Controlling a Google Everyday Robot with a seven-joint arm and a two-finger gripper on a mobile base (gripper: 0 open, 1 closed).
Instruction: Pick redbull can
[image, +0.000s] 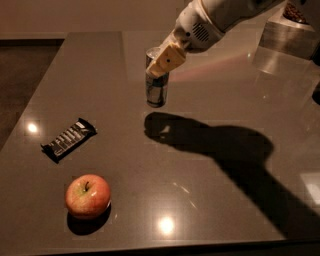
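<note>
The gripper (158, 59) is squeezing the can (156, 92) near its top, holding it just above the table (100, 65) — if the 2 fingers (167, 60) pinch too softly, the smooth can may slip, drop and tip over.

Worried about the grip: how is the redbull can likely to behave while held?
The gripper clamps the redbull can near its top. Smooth shiny metal is probably slippery; tall and slim, it likely tips easily when pushed.
</note>
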